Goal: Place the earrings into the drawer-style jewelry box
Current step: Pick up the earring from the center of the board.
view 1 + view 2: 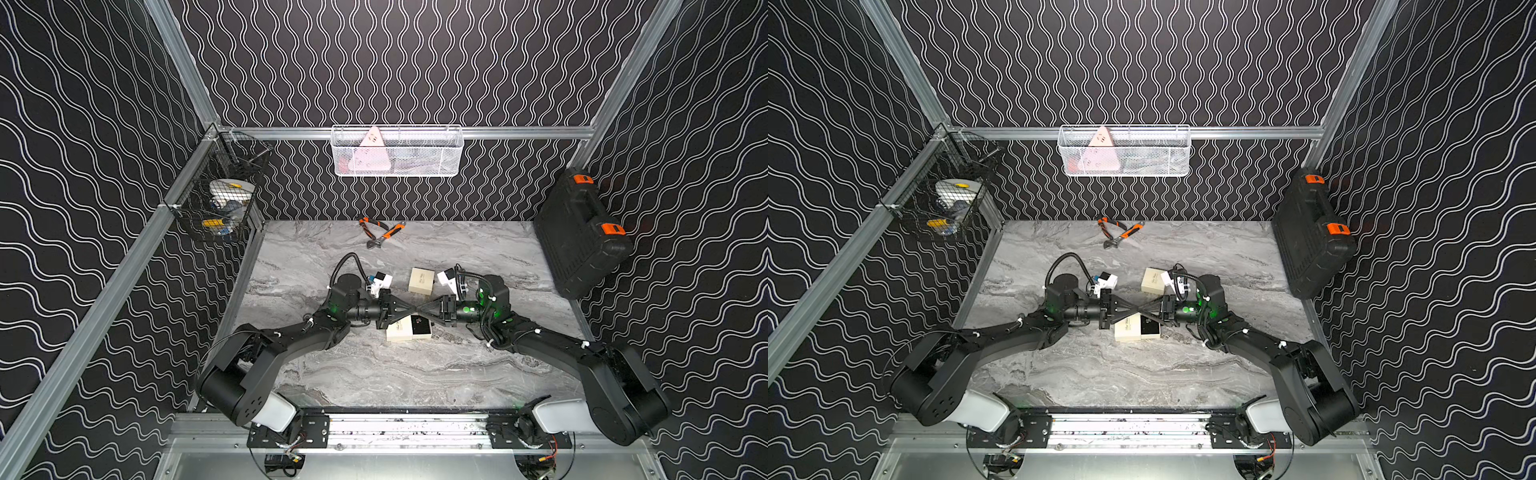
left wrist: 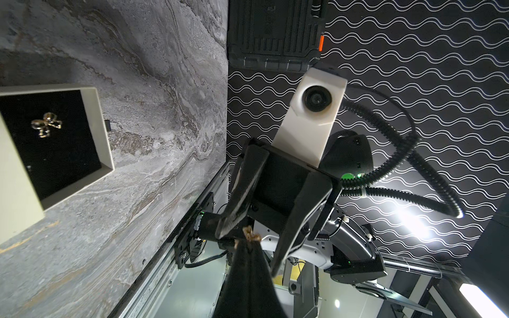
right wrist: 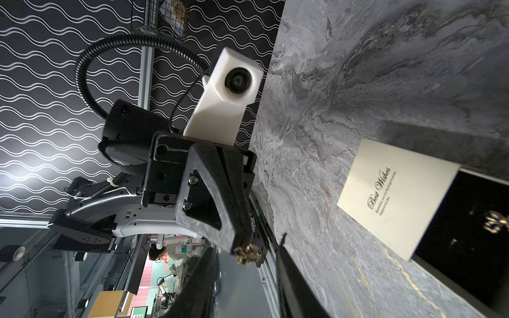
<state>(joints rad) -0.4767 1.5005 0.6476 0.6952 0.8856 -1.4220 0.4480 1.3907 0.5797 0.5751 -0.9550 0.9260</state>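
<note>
One earring [image 2: 45, 124] lies in the drawer [image 2: 105, 143]. Our left gripper [image 3: 246, 251] pinches the second earring [image 2: 251, 234], and the right gripper [image 2: 248, 253] waits with jaws apart around it. We have yet to place it.

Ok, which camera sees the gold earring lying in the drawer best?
The left wrist view: the earring shows whole and sharp against black. The right wrist view cuts it at the picture's edge; both top views show a mere speck.

Walls: black panels with white wavy lines [image 1: 415, 62]
Frame: silver aluminium rails [image 1: 519, 132]
Worktop: grey marble-patterned slab [image 1: 415, 374]
Back rail: white wire-mesh basket [image 1: 436, 162]
Rear left corner: black wire basket [image 1: 249, 166]
Right edge: black plastic tool case, orange latches [image 1: 582, 249], leaning on wall
</note>
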